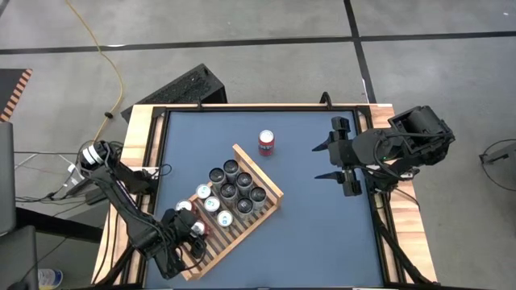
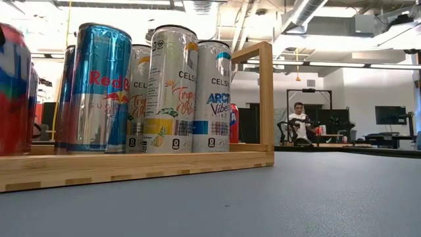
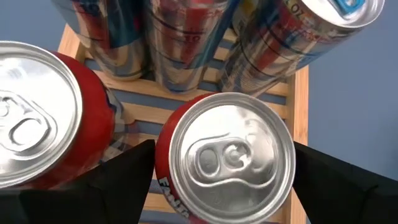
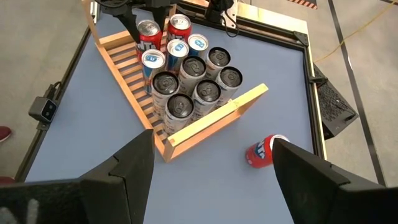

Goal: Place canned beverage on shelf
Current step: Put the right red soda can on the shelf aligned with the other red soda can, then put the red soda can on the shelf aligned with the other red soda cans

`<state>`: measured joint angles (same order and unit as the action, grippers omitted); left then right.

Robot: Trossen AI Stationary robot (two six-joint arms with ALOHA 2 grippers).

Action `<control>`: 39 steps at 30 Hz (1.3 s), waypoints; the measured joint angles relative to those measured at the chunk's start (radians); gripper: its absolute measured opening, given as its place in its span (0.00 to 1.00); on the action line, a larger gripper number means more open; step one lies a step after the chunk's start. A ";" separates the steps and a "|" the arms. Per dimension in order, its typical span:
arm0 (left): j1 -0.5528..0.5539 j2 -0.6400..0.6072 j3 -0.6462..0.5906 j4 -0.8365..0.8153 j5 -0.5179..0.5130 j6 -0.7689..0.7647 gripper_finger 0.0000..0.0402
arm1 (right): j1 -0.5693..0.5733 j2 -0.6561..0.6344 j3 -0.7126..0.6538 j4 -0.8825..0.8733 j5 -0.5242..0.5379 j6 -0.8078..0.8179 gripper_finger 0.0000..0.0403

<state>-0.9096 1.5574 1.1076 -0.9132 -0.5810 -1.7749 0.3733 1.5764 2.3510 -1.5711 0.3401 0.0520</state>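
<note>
Cans on shelf (image 4: 134,93): eleven; loose red can (image 1: 266,142): one.

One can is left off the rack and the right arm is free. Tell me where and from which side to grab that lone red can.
Grip the red can around its round side wall at mid height. It stands upright, alone on the blue table, clear of the wooden shelf. Probably best to come level from the right gripper, whose jaws already stand open toward it, with nothing between them.

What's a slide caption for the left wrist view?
Left gripper straddling a red can standing on the slatted shelf, beside another red can.
</note>
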 joint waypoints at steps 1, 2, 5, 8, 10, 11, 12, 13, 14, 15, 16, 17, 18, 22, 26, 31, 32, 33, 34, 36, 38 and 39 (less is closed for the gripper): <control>0.000 0.000 0.000 -0.002 -0.002 0.001 0.82 | 0.000 0.000 0.000 0.000 0.000 0.000 0.71; 0.000 0.000 0.000 -0.001 -0.006 0.001 0.82 | 0.000 0.000 0.000 0.000 0.000 0.001 0.71; 0.000 0.000 0.000 -0.003 -0.011 0.002 0.82 | 0.000 0.000 0.000 0.000 -0.001 0.001 0.71; 0.000 0.000 0.000 -0.003 -0.011 0.002 0.82 | 0.000 0.000 0.000 0.000 -0.001 0.001 0.71; 0.000 0.000 0.000 -0.003 -0.011 0.002 0.82 | 0.000 0.000 0.000 0.000 -0.001 0.001 0.71; 0.000 0.000 0.000 -0.002 -0.010 0.001 0.82 | 0.000 0.000 0.000 0.000 -0.001 0.001 0.71; 0.000 0.000 0.001 -0.002 -0.010 0.001 0.82 | 0.000 0.000 0.000 0.000 -0.001 0.001 0.71; 0.000 0.000 0.002 -0.003 -0.009 0.001 0.82 | 0.000 0.000 0.000 0.000 -0.001 0.002 0.71; 0.000 0.000 0.007 -0.004 -0.004 0.001 0.82 | 0.000 0.000 0.000 0.000 -0.001 0.002 0.71; 0.000 0.000 0.010 -0.004 0.001 0.004 0.82 | 0.000 0.000 0.000 0.000 -0.001 0.002 0.71; 0.000 -0.002 0.011 -0.003 0.006 0.007 0.82 | 0.000 0.000 0.000 0.000 -0.001 0.002 0.71; 0.000 -0.005 0.011 -0.004 0.016 0.008 0.82 | 0.000 0.000 0.000 0.000 -0.001 0.002 0.71; 0.000 -0.007 0.011 -0.004 0.022 0.007 0.82 | 0.000 0.000 0.000 0.000 -0.001 0.002 0.71; 0.000 -0.020 0.011 -0.005 0.031 0.007 0.82 | 0.000 0.000 0.000 0.000 -0.002 0.002 0.71; 0.000 -0.028 0.011 -0.017 0.032 0.007 0.82 | 0.000 0.000 0.000 0.000 -0.002 0.002 0.71; 0.000 -0.048 0.011 -0.018 0.023 0.008 0.82 | 0.000 0.000 0.000 0.000 -0.002 0.002 0.71; 0.000 -0.054 0.011 -0.018 0.023 0.011 0.82 | 0.000 0.000 0.000 0.000 -0.003 0.002 0.71; 0.000 -0.061 0.011 -0.018 0.024 0.016 0.82 | 0.000 0.000 0.000 0.000 -0.003 0.002 0.71; 0.000 -0.069 0.011 -0.019 0.026 0.019 0.82 | 0.000 0.000 0.000 0.000 -0.003 0.002 0.71; 0.000 -0.088 0.011 -0.021 0.032 0.021 0.82 | 0.000 0.000 0.000 0.000 -0.003 0.001 0.71; 0.000 -0.113 0.011 -0.025 0.036 0.025 0.82 | 0.000 0.000 0.000 0.000 -0.003 0.000 0.71; 0.000 -0.129 0.011 -0.025 0.035 0.027 0.82 | 0.000 0.000 0.000 0.000 -0.003 0.000 0.71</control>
<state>-0.9100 1.4286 1.1183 -0.9381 -0.5458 -1.7479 0.3733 1.5764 2.3508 -1.5711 0.3374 0.0517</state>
